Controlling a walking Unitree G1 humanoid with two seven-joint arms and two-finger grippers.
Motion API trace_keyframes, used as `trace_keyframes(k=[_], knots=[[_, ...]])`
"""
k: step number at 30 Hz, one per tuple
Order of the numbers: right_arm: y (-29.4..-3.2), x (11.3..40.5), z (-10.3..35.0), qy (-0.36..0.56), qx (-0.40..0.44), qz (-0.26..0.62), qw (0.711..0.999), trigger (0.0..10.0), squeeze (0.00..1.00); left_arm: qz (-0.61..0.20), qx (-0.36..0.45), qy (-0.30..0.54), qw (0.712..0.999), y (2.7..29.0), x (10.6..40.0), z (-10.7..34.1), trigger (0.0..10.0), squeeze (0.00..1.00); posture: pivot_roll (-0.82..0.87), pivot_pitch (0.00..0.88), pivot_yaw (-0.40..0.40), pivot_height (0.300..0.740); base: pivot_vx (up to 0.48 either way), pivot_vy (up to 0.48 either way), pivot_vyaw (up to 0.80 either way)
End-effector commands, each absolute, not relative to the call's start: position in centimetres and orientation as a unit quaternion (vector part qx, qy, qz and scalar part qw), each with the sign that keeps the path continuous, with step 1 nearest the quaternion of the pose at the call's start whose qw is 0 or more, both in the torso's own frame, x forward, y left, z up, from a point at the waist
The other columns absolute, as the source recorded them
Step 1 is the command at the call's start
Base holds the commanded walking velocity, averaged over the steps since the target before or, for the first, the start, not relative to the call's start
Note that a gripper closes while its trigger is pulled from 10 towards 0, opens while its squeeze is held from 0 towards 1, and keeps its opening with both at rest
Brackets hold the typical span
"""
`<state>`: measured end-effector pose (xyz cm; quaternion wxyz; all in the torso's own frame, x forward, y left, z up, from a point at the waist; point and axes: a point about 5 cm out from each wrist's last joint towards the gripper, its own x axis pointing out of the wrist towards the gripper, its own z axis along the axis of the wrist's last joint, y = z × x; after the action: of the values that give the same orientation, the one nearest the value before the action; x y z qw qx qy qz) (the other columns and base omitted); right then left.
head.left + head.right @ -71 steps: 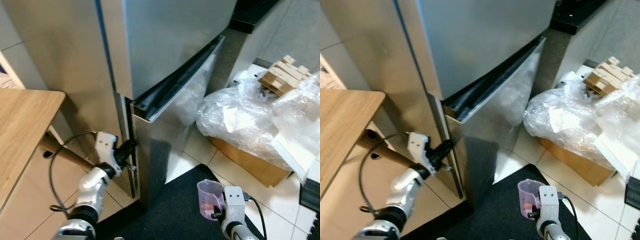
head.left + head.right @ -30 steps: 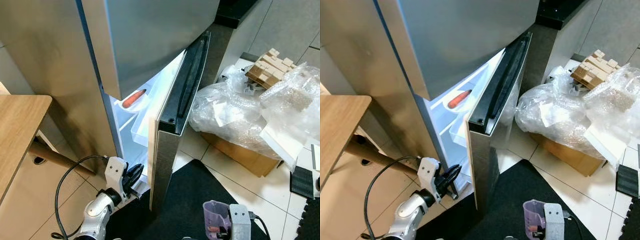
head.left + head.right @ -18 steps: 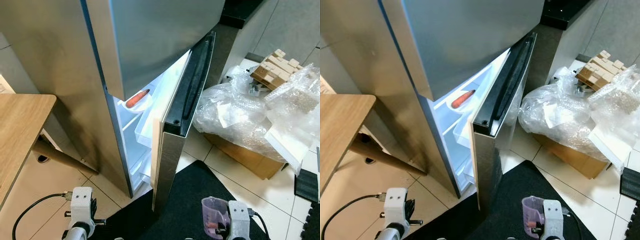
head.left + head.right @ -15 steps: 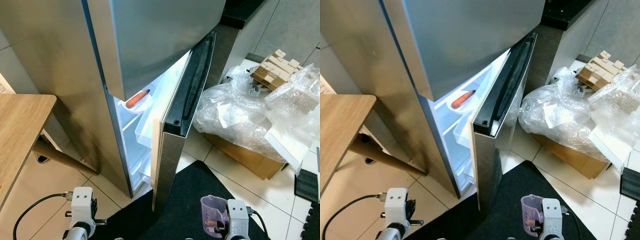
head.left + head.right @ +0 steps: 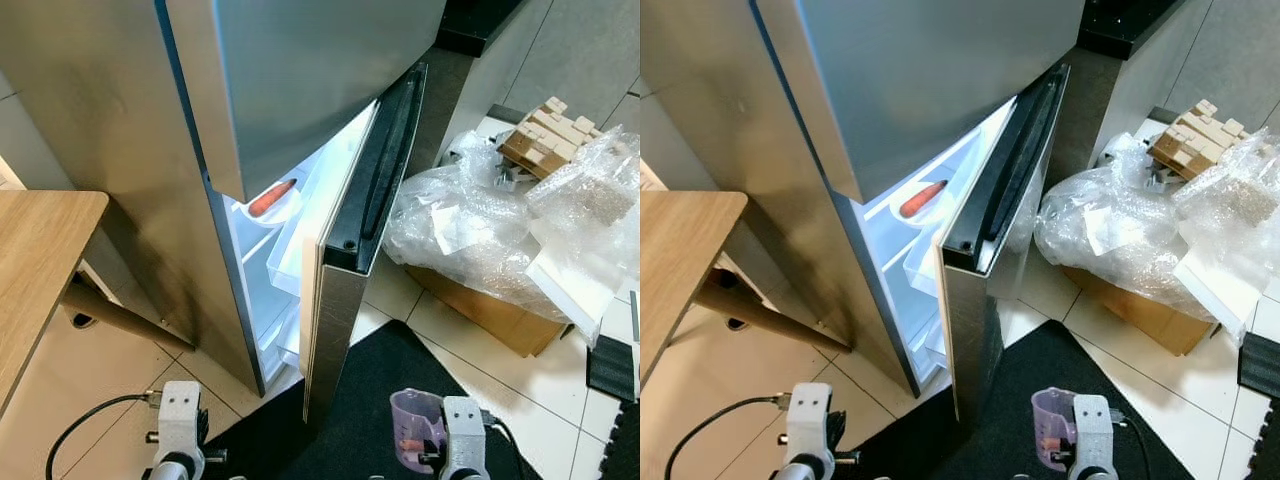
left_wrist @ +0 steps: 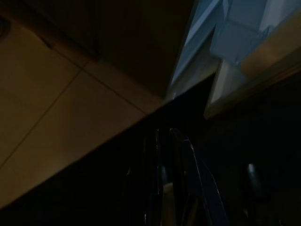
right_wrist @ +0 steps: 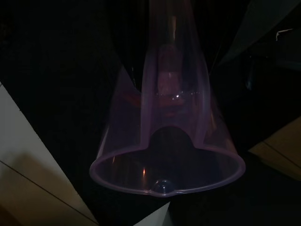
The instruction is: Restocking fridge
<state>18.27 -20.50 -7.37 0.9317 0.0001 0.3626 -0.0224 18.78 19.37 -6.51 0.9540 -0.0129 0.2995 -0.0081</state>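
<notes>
One carrot (image 5: 271,198) lies in the open fridge (image 5: 300,240); right fingers (image 7: 169,33) grip a purple cup (image 5: 415,428); left fingers' state unclear.

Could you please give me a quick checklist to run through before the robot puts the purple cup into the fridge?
1. Lower fridge door open enough to reach in: ok, ajar with the lit interior showing.
2. Purple cup secure in the right gripper: ok, the fingers pinch its handle.
3. Cup upright: ok.
4. Free shelf space beside the carrot: cannot tell.
5. Left gripper away from the door: ok, low by the floor.
6. Plastic-wrapped pile outside the path: ok.
</notes>
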Motion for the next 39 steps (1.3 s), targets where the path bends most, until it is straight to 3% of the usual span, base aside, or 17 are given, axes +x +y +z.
trace_keyframes(k=[1,19,39], knots=[[-20.51,17.87,-7.56,0.367,0.003,-0.028,0.930,10.0,0.00,-0.010,-0.016,0.321,0.947,19.22,17.89,-7.13,10.0,0.00,-0.13,0.144,0.024,0.740,0.000,0.000,0.00],[-21.07,17.92,-7.49,0.372,-0.002,-0.029,0.928,10.0,0.00,-0.017,-0.011,0.332,0.943,19.50,17.31,-7.43,10.0,0.00,-0.13,0.131,0.021,0.740,-0.394,0.000,0.00],[-20.77,18.05,-7.47,0.370,-0.007,-0.019,0.929,10.0,0.00,-0.027,-0.009,0.336,0.942,18.93,17.61,-7.44,10.0,0.00,-0.12,0.123,0.011,0.740,0.000,0.000,0.00]])
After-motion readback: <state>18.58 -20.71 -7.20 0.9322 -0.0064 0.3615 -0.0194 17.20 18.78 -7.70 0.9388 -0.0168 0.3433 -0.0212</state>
